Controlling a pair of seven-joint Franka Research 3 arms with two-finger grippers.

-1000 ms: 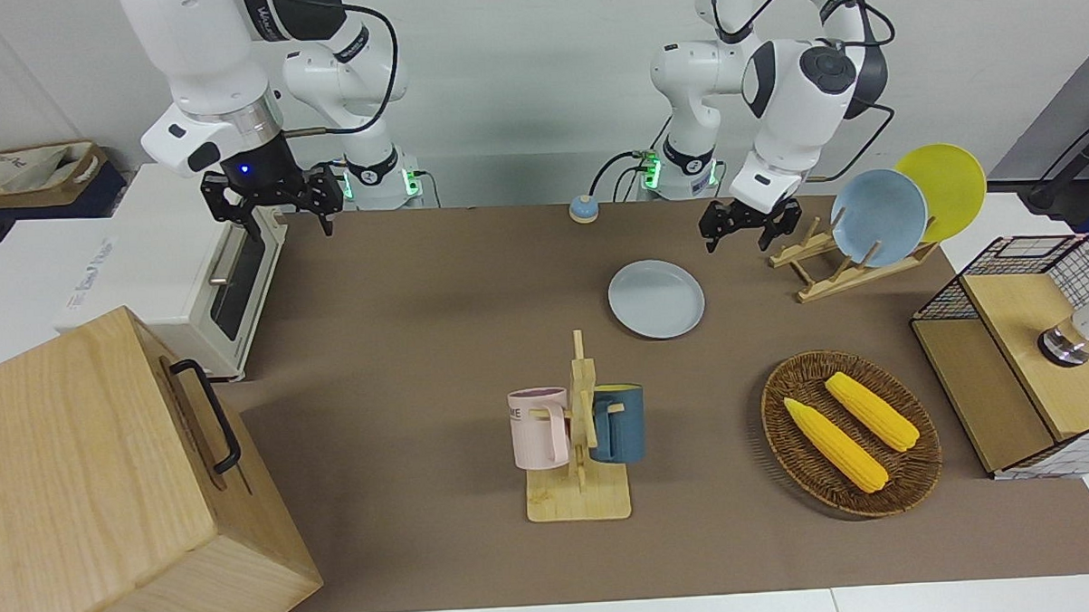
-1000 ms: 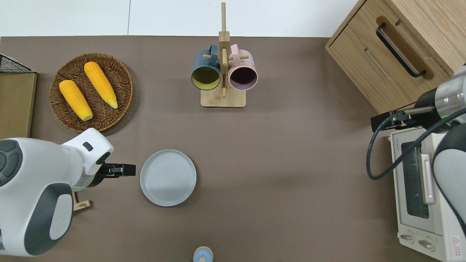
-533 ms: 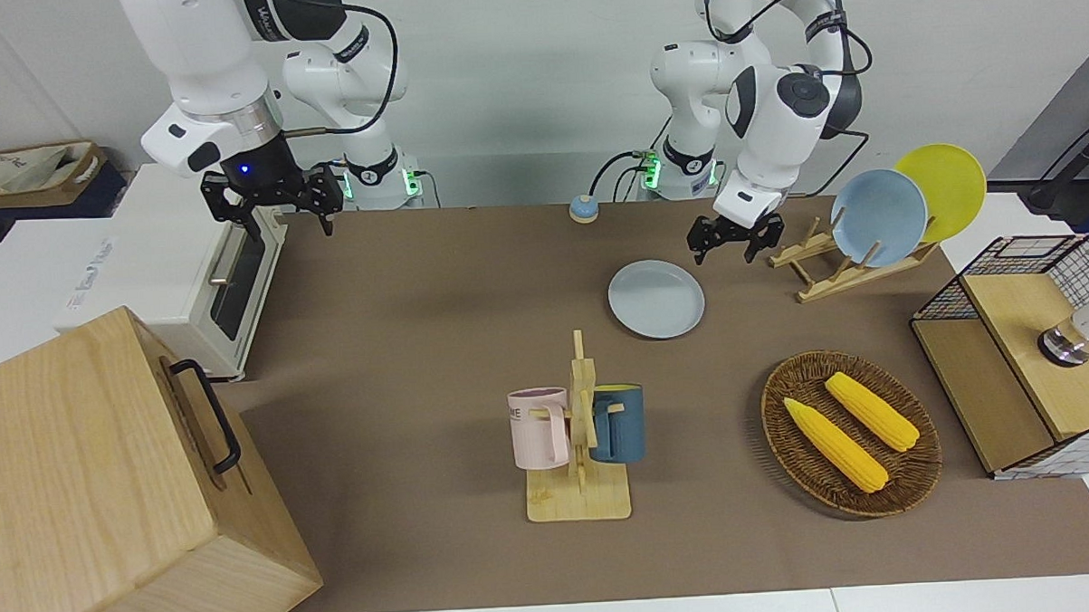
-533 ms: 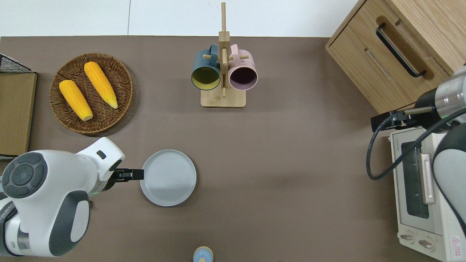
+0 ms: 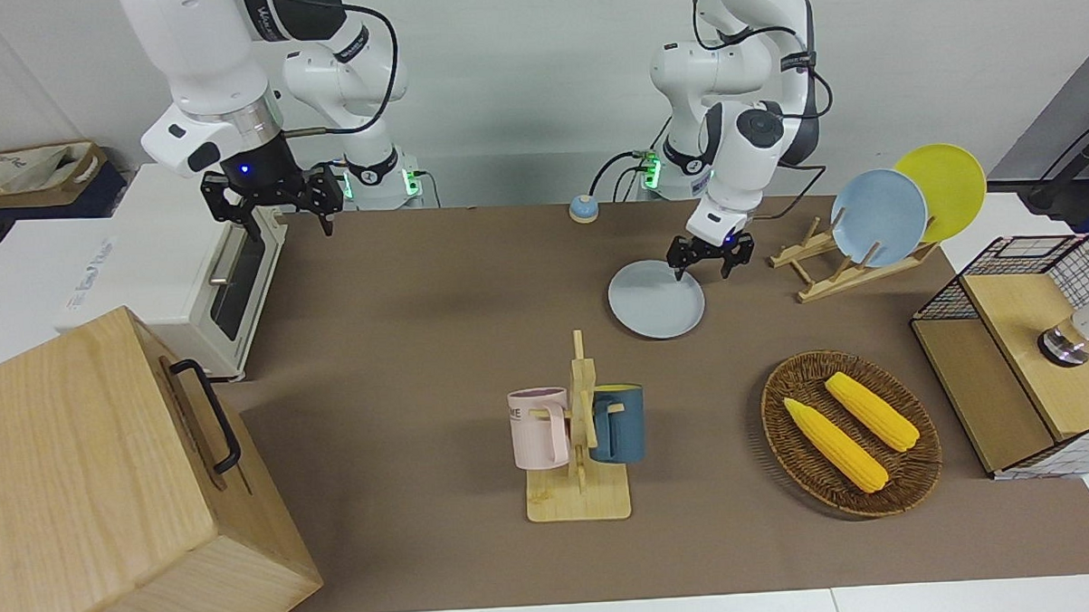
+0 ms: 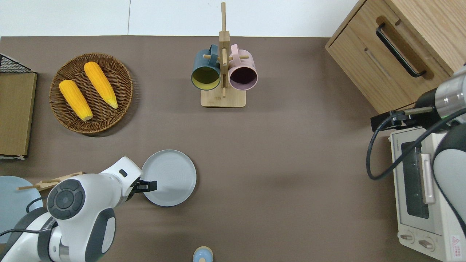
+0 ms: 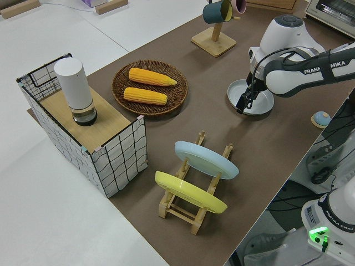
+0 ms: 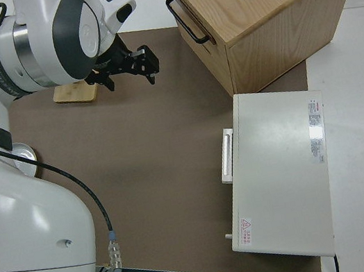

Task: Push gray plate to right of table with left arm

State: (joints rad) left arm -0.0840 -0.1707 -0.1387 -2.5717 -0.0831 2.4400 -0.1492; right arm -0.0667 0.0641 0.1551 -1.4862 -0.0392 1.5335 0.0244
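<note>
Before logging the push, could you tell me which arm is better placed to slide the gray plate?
Left: the left gripper is over the gray plate, at its rim toward the left arm's end. The right arm is parked.

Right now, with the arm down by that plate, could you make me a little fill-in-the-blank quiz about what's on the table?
1. The left gripper is at the rim of the ____ plate.
2. The wicker basket holds two ears of ____.
3. The mug stand carries a dark blue mug and a ____ mug.
4. The plate rack holds a sky-blue plate and a ____ plate.

Missing words: gray; corn; pink; yellow
</note>
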